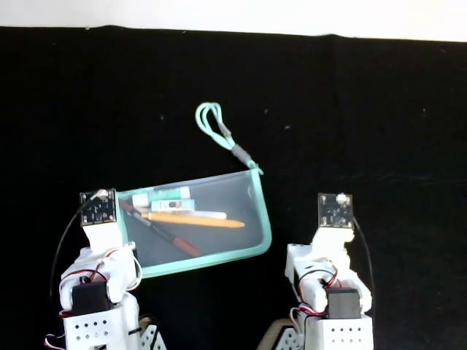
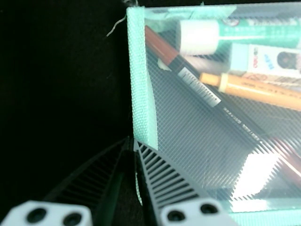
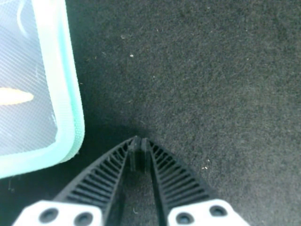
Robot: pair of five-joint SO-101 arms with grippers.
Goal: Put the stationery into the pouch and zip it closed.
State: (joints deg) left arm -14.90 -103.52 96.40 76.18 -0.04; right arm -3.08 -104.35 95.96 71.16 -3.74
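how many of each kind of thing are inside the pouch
pens: 3 (dark red pen, orange pen, white pen)
glue stick: 1
eraser: 1
total: 5, all inside the pouch

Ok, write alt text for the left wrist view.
The left gripper is shut on the mint-green edge of a translucent pouch lying on black cloth. Inside the pouch lie a dark red pen, an orange pen, a white tube and a small white block.
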